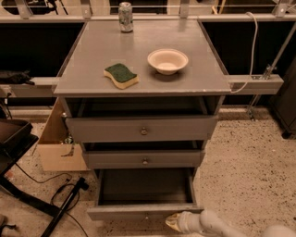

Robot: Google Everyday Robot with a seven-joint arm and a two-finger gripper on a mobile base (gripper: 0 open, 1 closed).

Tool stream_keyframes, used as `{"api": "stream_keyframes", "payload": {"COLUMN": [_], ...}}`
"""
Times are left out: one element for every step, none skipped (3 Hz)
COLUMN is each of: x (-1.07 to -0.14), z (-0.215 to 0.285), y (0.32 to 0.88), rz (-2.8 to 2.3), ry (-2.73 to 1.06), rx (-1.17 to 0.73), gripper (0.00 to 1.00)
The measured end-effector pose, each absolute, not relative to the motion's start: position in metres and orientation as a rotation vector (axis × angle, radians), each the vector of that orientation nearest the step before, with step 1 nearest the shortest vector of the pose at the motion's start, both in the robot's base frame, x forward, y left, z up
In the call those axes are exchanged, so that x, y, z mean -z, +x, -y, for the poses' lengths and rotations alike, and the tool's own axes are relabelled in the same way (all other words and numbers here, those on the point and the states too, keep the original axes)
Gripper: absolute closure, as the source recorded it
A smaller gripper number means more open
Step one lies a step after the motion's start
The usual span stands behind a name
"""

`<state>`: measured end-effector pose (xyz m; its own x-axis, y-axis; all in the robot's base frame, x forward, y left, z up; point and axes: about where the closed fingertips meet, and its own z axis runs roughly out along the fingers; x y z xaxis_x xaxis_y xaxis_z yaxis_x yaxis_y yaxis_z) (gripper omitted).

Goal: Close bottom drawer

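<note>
Camera view.
- Bottom drawer (138, 211): lowest of three in a grey cabinet (138, 46), pulled well out. The long axis of its tray ran left to right and the low front panel faced the camera. It stood furthest forward of the three fronts, just above the floor (249, 157). The tray interior was dark, and the knob was hard to make out.
- Middle drawer (144, 159) and top drawer (141, 129): each slightly out, each with a round knob showing.
- Gripper (174, 222): low at the frame's bottom edge, just in front of the bottom drawer's front panel, toward its right end. Whether it touched the panel could not be told, but it was closed.
- Arm (217, 225): pale, lying near horizontal and reaching in from the lower right, cut off by the frame.
- On the cabinet top: sponge (120, 75), bowl (167, 60) and can (125, 11).
</note>
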<state>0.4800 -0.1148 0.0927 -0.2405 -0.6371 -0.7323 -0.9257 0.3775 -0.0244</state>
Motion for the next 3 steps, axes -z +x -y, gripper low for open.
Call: {"api": "stream_keyframes", "payload": {"x": [-0.092,-0.091,-0.091], "z": [0.114,0.112,0.113], "y": [0.482,0.506,0.510], "rz": [-1.966,-1.919,-1.915], "ry": [-1.346,-1.365,-1.365], "rx": [-0.557,-0.540,-0.536], "gripper": [1.00,1.00,1.00]}}
